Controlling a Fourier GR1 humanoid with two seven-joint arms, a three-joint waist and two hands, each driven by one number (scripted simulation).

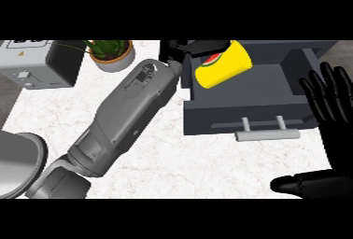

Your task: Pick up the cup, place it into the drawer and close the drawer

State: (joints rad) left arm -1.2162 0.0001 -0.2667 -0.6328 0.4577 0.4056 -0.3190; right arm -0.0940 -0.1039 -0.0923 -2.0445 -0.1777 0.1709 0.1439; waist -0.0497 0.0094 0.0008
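Note:
A yellow cup (222, 66) with a red and green mark lies tilted over the left side of the open dark grey drawer (276, 93). My left hand (189, 49) reaches in from the lower left across the counter, and its black fingers curl round the cup's upper end. The drawer is pulled out toward me, with a pale bar handle (267, 135) on its front. My right hand (334, 135) stands open at the right edge, fingers up, just right of the drawer.
A potted plant (111, 53) stands at the back, left of my forearm. A grey appliance (34, 63) occupies the back left corner. A round grey metal object (17, 163) sits at the left edge. White marbled counter (193, 163) stretches in front of the drawer.

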